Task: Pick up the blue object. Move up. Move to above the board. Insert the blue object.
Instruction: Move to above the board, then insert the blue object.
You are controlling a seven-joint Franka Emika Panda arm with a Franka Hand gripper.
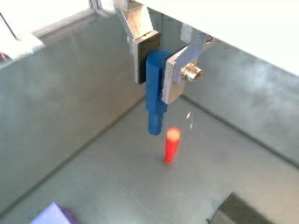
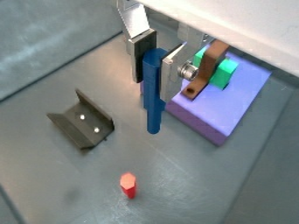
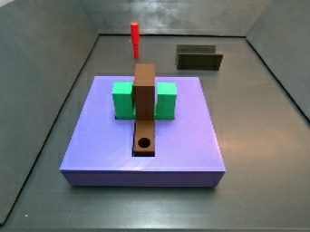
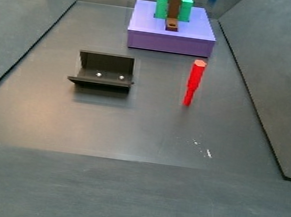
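Note:
My gripper (image 1: 156, 85) is shut on the blue object (image 1: 155, 109), a thin straight blue peg that hangs upright below the fingers, clear of the floor. Both wrist views show this; the gripper (image 2: 156, 85) holds the peg (image 2: 152, 109) beside the lavender slab (image 2: 222, 109). No red tip shows on the held peg. The board (image 3: 144, 104), a long brown plank with a round hole (image 3: 144, 143), sits between the green blocks (image 3: 162, 100) on the slab. The board also shows in a wrist view (image 2: 201, 74). The gripper doesn't show in the side views, but the blue peg's lower end shows at the top edge of one.
A red stick (image 4: 193, 82) stands upright on the grey floor, apart from the peg (image 1: 172, 144) (image 2: 128, 185) (image 3: 133, 41). The fixture (image 4: 103, 72) stands on the floor (image 2: 79, 121) (image 3: 200, 57). Grey walls close in the floor on all sides.

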